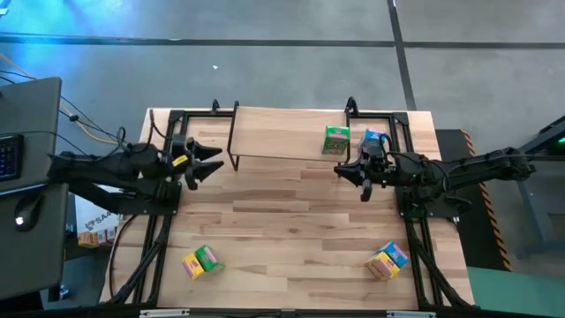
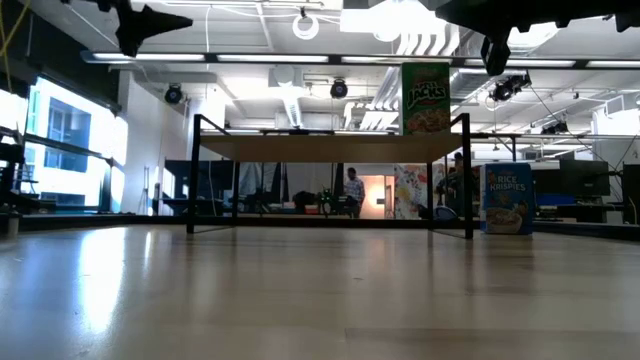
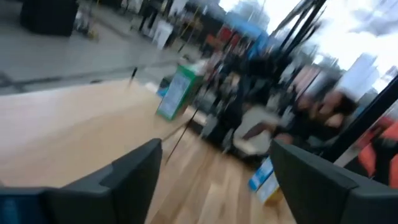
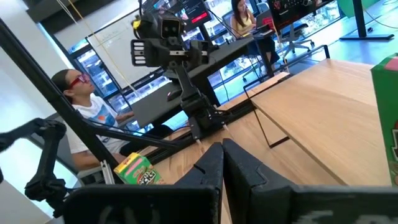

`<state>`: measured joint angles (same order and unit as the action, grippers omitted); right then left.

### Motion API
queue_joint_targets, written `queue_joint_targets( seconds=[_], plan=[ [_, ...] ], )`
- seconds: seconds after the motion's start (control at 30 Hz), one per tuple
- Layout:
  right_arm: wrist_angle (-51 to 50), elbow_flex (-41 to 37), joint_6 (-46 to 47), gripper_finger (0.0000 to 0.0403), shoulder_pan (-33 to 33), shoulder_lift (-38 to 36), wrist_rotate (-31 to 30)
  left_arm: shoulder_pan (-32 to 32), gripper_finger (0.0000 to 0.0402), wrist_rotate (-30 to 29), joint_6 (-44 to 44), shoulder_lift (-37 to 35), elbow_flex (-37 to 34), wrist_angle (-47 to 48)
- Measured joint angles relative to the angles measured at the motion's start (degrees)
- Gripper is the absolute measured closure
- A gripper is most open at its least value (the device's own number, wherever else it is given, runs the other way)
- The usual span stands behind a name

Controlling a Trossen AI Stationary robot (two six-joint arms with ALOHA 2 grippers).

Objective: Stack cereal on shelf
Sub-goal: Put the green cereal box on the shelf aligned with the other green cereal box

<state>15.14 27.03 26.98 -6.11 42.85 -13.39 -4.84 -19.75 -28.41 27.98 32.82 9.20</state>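
The shelf (image 1: 282,132) stands at the table's far edge on thin black legs. A green cereal box (image 1: 336,140) stands upright on its plank top, also in the low view (image 2: 425,98). A blue box (image 1: 375,141) stands on the table just right of the shelf's right legs (image 2: 505,198). A yellow and green pair (image 1: 201,261) lies near left, and a yellow and blue pair (image 1: 388,260) near right. My left gripper (image 1: 207,162) is open and empty by the shelf's left end. My right gripper (image 1: 342,171) is shut and empty, raised in front of the green box.
Black arm frames run along the table's left and right sides (image 1: 150,238). A desk with a keyboard (image 1: 9,155) stands off the left edge. People sit in the room beyond the table (image 4: 87,112). Bare wood lies across the table's middle (image 1: 291,221).
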Motion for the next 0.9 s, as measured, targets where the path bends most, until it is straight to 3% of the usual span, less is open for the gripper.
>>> queue_joint_targets(
  seconds=[0.13, 0.33, 0.43, 0.67, 0.9],
  plan=[
    [0.0, 0.0, 0.0, 0.0403, 0.0, 0.0, 0.0, 0.0, 0.0097, 1.6, -5.2, 4.5, 9.3, 17.7],
    [-0.2, 0.0, 0.0, 0.0403, 0.0, 0.0, 0.0, -1.2, 0.0097, 17.2, -9.8, 14.7, 21.7, 36.8],
    [-0.9, 0.0, 0.0, 0.0403, 0.0, 0.0, 0.0, -4.8, 0.0097, 23.6, -5.8, 20.4, 24.3, 39.3],
    [-1.8, 0.0, 0.0, 0.0403, 0.0, 0.0, 0.4, -16.9, 0.0108, 24.3, 18.8, 32.3, 26.5, 44.1],
    [-2.6, 0.0, -0.3, 0.0403, 0.0, 0.0, 0.5, -19.1, 0.011, 24.7, 25.4, 38.2, 26.6, 40.8]
  ],
)
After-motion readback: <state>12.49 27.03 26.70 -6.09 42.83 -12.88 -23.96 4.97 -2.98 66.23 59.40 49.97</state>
